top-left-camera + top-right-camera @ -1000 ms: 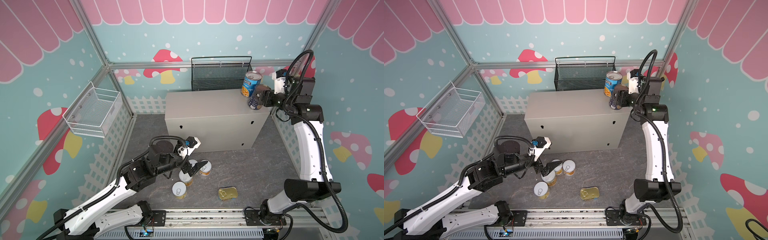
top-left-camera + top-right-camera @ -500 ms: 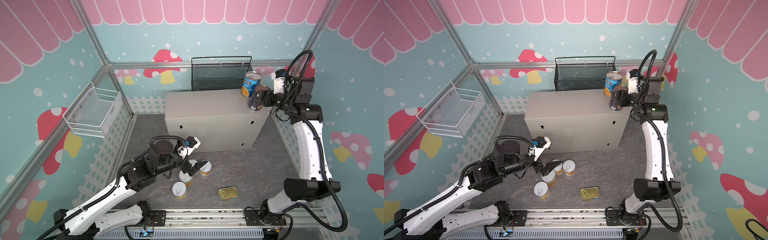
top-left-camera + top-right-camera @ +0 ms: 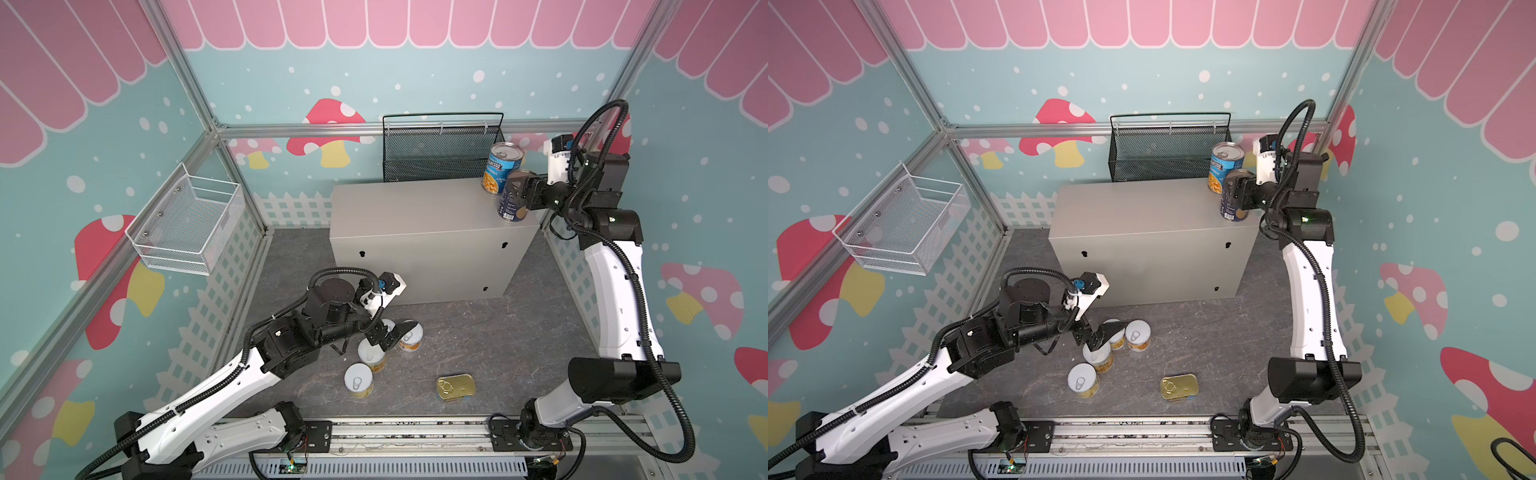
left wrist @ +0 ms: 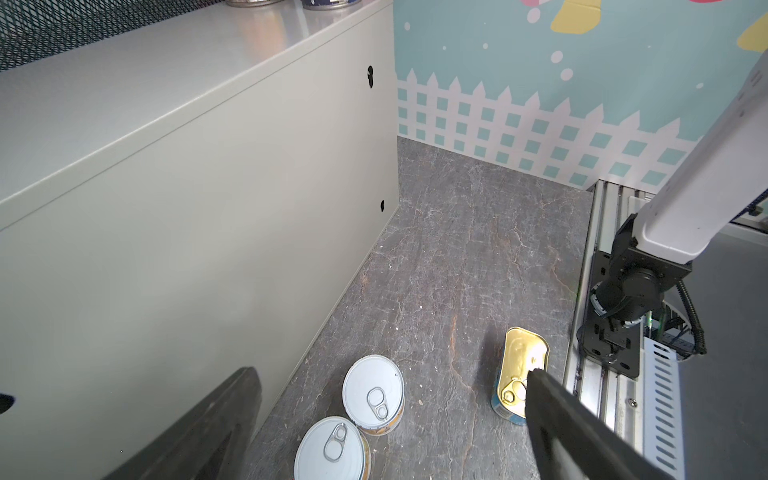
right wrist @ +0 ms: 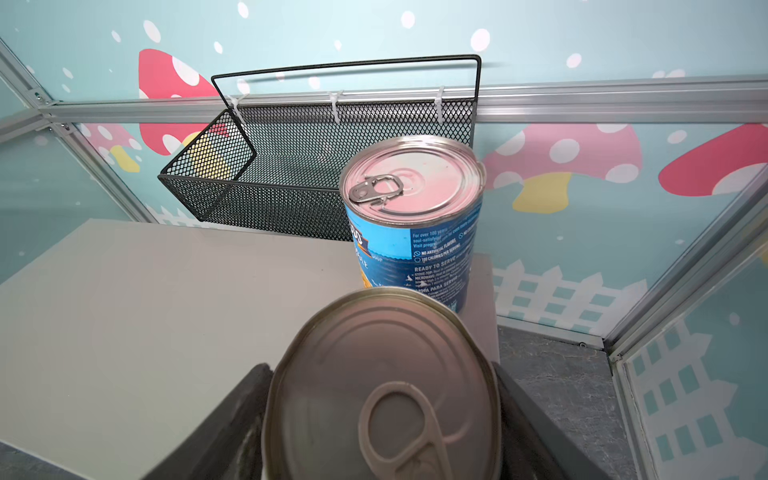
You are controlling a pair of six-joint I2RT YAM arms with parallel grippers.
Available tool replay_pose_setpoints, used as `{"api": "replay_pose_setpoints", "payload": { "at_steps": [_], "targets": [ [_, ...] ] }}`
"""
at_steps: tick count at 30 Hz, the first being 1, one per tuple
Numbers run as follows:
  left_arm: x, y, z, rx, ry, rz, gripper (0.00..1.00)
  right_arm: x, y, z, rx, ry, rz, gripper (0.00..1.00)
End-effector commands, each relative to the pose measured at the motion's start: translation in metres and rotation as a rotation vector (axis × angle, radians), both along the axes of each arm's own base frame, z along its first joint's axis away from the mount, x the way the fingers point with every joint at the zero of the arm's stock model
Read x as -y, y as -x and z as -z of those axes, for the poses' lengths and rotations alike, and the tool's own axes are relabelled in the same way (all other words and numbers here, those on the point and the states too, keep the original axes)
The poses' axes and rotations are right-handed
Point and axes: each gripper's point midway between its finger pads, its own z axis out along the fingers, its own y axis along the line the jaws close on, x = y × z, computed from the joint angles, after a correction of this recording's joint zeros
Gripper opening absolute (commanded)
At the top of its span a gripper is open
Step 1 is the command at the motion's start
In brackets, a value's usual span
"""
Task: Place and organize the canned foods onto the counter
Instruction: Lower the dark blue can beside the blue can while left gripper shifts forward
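Observation:
The counter (image 3: 415, 216) (image 3: 1133, 216) is a beige-grey box. One blue-labelled tin (image 3: 500, 166) (image 3: 1223, 166) (image 5: 411, 216) stands at its back right corner. My right gripper (image 3: 517, 193) (image 5: 380, 374) is shut on a second blue tin (image 3: 512, 210) (image 3: 1233, 210) (image 5: 382, 395), whose base is down at the counter's right front corner. My left gripper (image 3: 388, 332) (image 3: 1096, 334) (image 4: 390, 374) hangs open well above several small yellow tins (image 3: 372, 355) (image 3: 1098, 355) (image 4: 373, 392) on the floor. The gold-topped SPAM tin (image 3: 456, 386) (image 3: 1178, 386) (image 4: 521, 382) lies to their right.
A black mesh basket (image 3: 440, 153) (image 5: 291, 174) hangs on the back rail behind the counter. A white wire basket (image 3: 187, 224) is fixed to the left wall. The arms' base rail (image 3: 395, 432) runs along the front of the dark stone floor (image 3: 478, 332).

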Motion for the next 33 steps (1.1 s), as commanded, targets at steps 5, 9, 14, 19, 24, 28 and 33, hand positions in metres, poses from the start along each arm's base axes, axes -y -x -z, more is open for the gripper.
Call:
{"api": "replay_pose_setpoints", "payload": {
  "at_steps": [5, 9, 14, 19, 24, 28, 33],
  "targets": [
    [0.017, 0.007, -0.023, -0.018, 0.084, 0.079, 0.99, -0.002, 0.002, -0.011, 0.067, 0.043, -0.019, 0.72],
    [0.023, 0.001, -0.046, -0.007, 0.124, 0.065, 0.99, -0.001, 0.001, -0.009, 0.066, 0.051, -0.017, 0.71],
    [0.033, -0.007, -0.069, 0.074, 0.117, -0.009, 0.99, -0.005, -0.002, -0.008, 0.069, 0.038, -0.043, 0.72],
    [0.047, -0.013, -0.085, 0.124, 0.13, -0.065, 0.99, -0.009, -0.005, -0.008, 0.077, 0.02, -0.064, 0.71],
    [0.056, -0.013, -0.088, 0.121, 0.16, -0.051, 0.99, -0.013, -0.004, -0.005, 0.078, 0.017, -0.086, 0.71],
    [0.059, -0.014, -0.087, 0.119, 0.158, -0.048, 0.99, -0.016, -0.004, -0.002, 0.074, 0.011, -0.105, 0.71],
    [0.06, -0.015, -0.085, 0.115, 0.159, -0.05, 0.99, -0.015, -0.005, -0.001, 0.074, 0.014, -0.101, 0.71]
  ]
}}
